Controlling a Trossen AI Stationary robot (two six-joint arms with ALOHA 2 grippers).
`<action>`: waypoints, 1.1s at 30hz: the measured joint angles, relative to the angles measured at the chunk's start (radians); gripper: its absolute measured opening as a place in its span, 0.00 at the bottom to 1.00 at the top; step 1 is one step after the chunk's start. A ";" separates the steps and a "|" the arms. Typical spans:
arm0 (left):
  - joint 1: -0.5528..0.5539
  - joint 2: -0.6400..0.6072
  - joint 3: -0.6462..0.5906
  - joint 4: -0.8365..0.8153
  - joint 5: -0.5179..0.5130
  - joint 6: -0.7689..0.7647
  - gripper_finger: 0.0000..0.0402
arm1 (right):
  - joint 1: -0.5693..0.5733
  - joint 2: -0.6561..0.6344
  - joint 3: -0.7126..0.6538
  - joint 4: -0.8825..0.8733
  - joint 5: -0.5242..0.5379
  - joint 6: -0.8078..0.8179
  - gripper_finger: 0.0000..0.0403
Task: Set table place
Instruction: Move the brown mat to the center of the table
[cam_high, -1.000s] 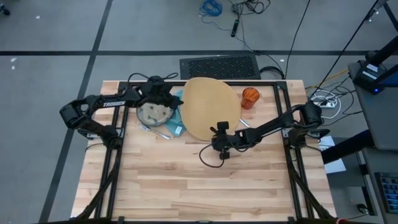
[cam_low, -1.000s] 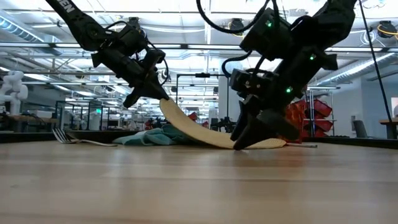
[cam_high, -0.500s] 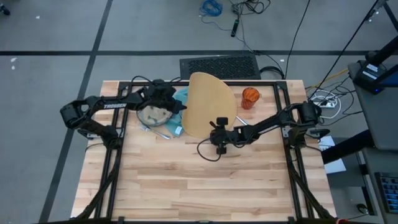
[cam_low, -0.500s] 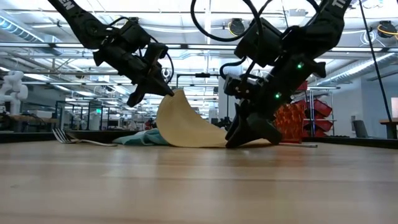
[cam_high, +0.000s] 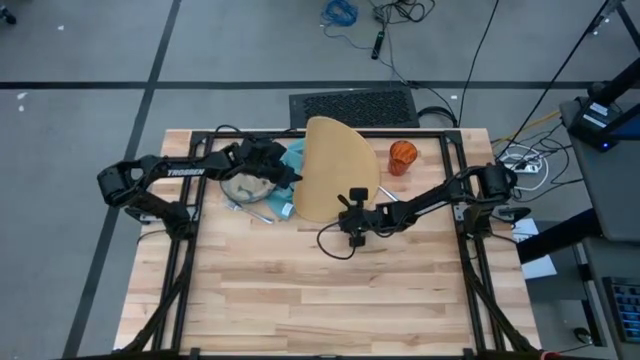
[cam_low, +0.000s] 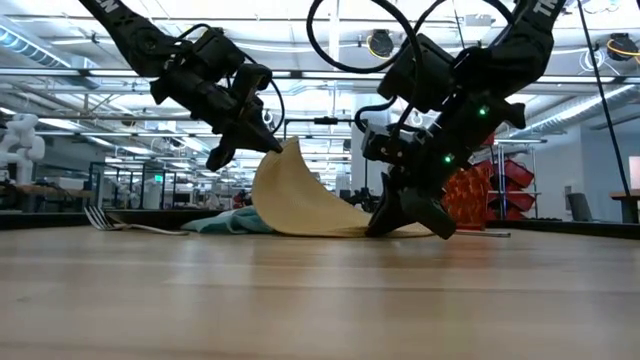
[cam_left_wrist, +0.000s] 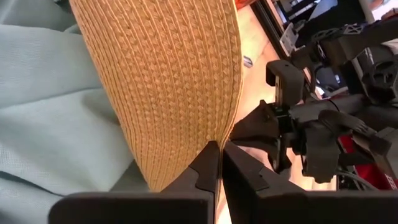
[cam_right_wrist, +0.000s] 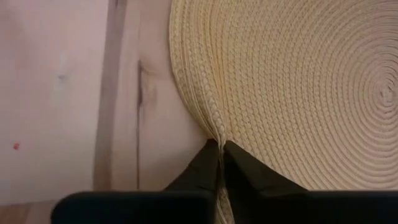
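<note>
- The left pincer (cam_high: 285, 172) is clenching the left edge of the tan mat (cam_high: 335, 160), lifting it in the upper middle of the high view.
- The right pincer (cam_high: 352, 212) is clenching the mat's near edge low at the counter (cam_high: 320, 300).
- The mat is curling upright over the teal napkin (cam_high: 292, 155) and plate (cam_high: 245, 184); the orange cup (cam_high: 402, 155) is standing just right.
- Step, I judge: moving the mat clear. Next likely calls for both arms carrying it together toward bare planks and laying it flat.

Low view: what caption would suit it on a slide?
Both grippers, left and right, pinch a woven tan mat, curling it up off the table.
</note>
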 joint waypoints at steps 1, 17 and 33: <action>-0.003 0.000 0.000 0.001 0.000 0.000 0.00 | 0.001 0.001 0.000 0.003 0.009 -0.008 0.01; -0.068 -0.154 0.000 -0.136 -0.078 0.037 0.00 | 0.046 -0.025 0.081 -0.077 0.105 -0.065 0.00; -0.319 -0.251 0.000 -0.247 -0.273 0.000 0.00 | 0.214 -0.102 0.241 -0.337 0.257 0.001 0.00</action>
